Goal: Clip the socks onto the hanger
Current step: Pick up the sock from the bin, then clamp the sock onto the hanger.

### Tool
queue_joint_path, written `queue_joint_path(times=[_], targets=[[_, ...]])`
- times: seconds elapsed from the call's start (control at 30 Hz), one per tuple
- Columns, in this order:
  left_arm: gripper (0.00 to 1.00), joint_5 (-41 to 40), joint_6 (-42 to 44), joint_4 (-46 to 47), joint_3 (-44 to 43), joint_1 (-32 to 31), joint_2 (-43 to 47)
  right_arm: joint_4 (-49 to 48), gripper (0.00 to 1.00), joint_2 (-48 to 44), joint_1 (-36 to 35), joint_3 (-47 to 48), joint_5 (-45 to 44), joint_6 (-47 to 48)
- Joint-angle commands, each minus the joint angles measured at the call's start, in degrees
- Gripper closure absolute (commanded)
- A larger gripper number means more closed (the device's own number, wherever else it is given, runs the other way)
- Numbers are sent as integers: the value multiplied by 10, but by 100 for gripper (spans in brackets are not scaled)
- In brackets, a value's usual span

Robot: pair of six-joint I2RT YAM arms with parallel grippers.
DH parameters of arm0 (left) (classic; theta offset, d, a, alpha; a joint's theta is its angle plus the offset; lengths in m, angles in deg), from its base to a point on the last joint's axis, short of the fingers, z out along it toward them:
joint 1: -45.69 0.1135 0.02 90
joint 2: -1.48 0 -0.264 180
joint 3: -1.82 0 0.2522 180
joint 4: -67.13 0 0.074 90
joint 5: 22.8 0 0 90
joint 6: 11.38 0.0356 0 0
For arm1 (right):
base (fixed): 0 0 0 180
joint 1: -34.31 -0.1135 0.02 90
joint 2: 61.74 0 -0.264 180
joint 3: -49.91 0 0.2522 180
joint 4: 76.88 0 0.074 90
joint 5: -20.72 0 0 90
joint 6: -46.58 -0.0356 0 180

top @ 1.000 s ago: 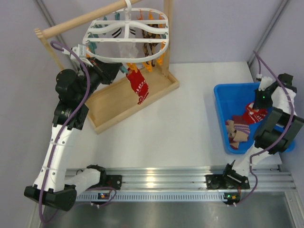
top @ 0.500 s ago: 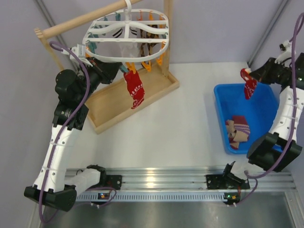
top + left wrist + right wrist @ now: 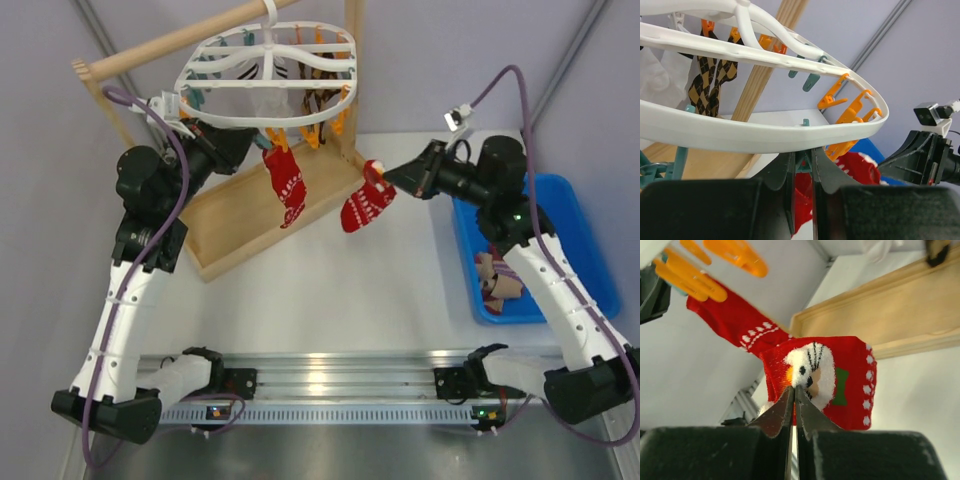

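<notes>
The white oval hanger (image 3: 265, 75) hangs from the wooden rod, with orange and teal clips under its rim (image 3: 765, 132). My left gripper (image 3: 804, 167) is shut on a teal clip (image 3: 805, 161) just below the near rim. In the top view the left gripper (image 3: 248, 143) sits beside a red sock (image 3: 287, 188) dangling from the hanger. My right gripper (image 3: 794, 390) is shut on a second red sock (image 3: 827, 375), which has a white fluffy face and white dots. It holds that sock (image 3: 365, 208) in the air right of the wooden tray, apart from the hanger.
The wooden rack has a rod (image 3: 170, 45) and a tray (image 3: 240, 230) under the hanger. A blue bin (image 3: 580, 220) at the right holds striped socks (image 3: 497, 282). A dark checked sock (image 3: 710, 82) and a white one (image 3: 660, 70) are clipped at the hanger's far side.
My right arm lifted the red sock out of the blue bin and carried it left towards the hanger. The hanging sock swayed a little. The left arm stayed put.
</notes>
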Motion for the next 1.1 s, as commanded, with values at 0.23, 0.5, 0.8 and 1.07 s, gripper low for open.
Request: queue_joint_path(times=[0.23,0.5,0.8,1.07], targets=[[100,-3,-14,53,4,-8,-22,-93,100,108,-233,83,-101,-85],[100,-8,-15,54,-4,-23,-37,-103,100,163,-317,124,-90,-133],[100,-8,-13,51,-11,-31,-39,-120,100,232,-327,193,-114,-169],[100,-12,-4,33,-14,-31,-31,-125,100,265,-276,244,-190,-159]])
